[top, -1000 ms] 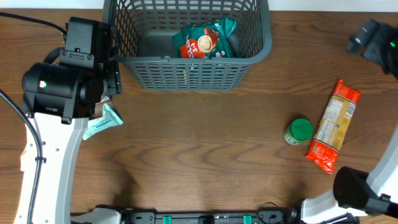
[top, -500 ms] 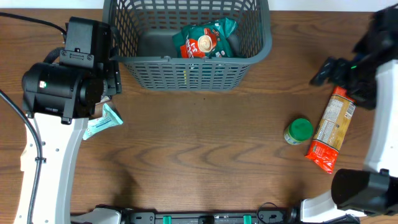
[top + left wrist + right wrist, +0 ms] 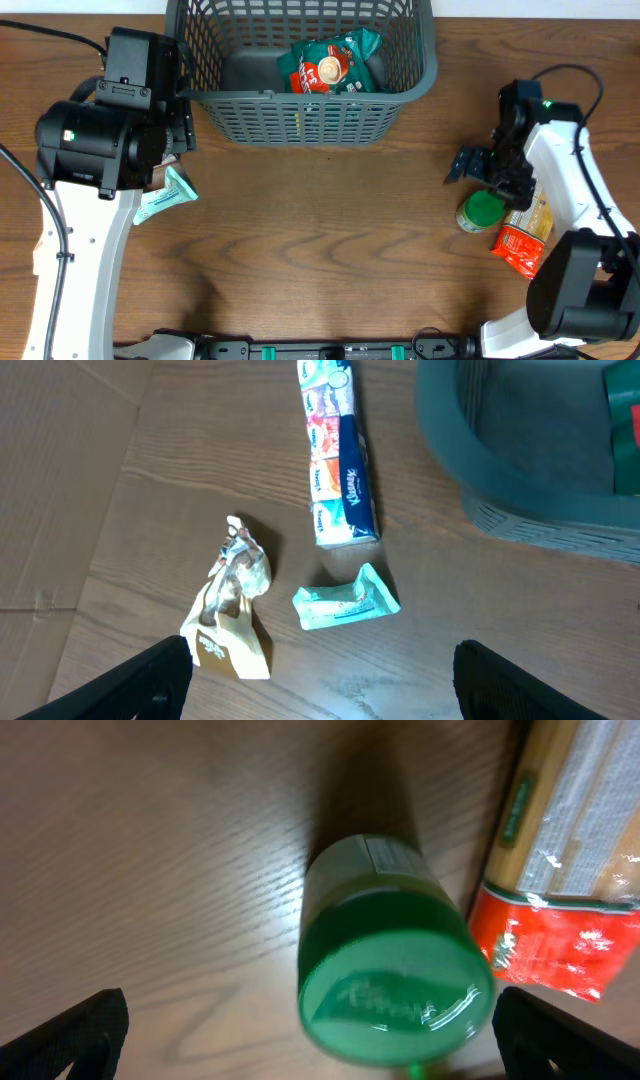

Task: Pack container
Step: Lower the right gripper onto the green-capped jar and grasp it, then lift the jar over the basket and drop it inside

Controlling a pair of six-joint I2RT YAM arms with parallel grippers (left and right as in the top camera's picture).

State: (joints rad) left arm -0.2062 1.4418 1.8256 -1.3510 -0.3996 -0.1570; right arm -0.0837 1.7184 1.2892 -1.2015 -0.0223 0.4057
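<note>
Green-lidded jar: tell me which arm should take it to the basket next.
Right. The right tool hangs open just above the jar, fingers either side in its wrist view. The left tool is over small packets, far across from it.

Upright grey lattice container (image 3: 300,115), far table edge

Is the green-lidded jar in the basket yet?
No, the green-lidded jar stands on the table, outside the basket, next to the red and orange packet.
</note>
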